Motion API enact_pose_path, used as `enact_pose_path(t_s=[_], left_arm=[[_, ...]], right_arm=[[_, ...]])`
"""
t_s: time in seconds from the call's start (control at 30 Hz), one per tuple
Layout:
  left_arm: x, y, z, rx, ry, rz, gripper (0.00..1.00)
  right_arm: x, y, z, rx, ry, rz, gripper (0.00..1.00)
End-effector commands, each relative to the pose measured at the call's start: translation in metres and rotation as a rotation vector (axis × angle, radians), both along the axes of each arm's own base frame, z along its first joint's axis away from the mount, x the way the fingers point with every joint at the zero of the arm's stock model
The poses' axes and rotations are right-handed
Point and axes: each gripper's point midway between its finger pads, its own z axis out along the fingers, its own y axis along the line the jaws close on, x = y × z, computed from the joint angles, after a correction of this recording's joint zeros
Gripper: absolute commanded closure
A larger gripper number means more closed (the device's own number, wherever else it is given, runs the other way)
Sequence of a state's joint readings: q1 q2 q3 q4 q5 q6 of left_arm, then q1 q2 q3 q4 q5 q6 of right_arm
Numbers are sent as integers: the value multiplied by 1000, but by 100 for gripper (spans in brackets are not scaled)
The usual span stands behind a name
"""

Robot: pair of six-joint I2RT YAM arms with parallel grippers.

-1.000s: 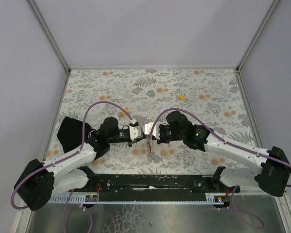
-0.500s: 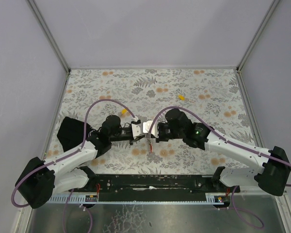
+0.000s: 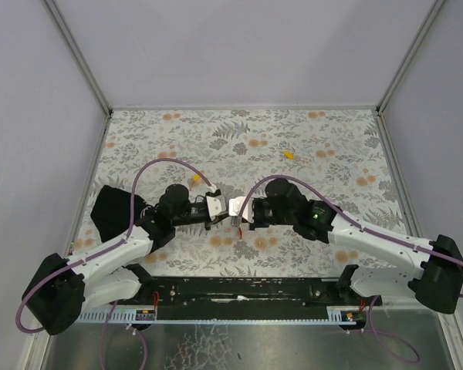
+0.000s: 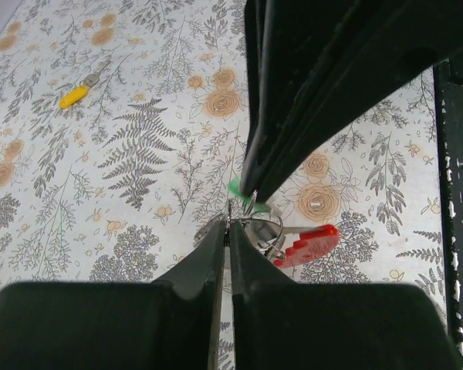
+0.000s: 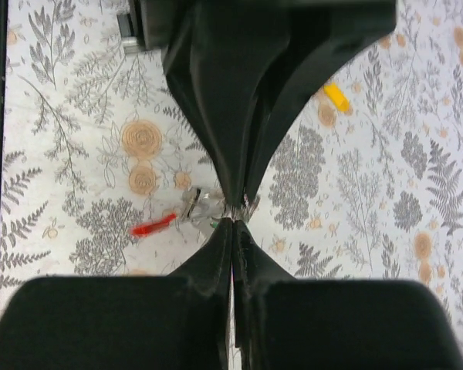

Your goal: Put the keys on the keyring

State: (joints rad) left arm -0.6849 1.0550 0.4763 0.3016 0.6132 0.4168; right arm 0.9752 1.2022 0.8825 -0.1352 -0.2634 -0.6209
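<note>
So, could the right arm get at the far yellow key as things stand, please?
Probably not yet: the way to the far yellow key looks free, but the right claw is shut on the green key.

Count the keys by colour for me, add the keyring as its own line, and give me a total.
Green key: 1
Yellow keys: 2
Red keyring: 1
Total: 4

Green key mostly behind fingers
</note>
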Motion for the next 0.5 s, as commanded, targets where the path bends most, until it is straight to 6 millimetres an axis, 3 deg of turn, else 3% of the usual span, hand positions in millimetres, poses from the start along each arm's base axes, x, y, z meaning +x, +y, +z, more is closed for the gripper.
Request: enact_pose_path(t_s=[0.0,0.17,0.47], left_arm=[[7,-1,18,-59,-61,9,100],[5,0,18,-68,-75,-6,100],[-2,-2,17,-74,-89,-51,100]], right_arm=[[9,-15,17,47,-89,-86,100],[5,-25,14,58,-91,-105,100],[1,-12,13,102,-74,-59,100]])
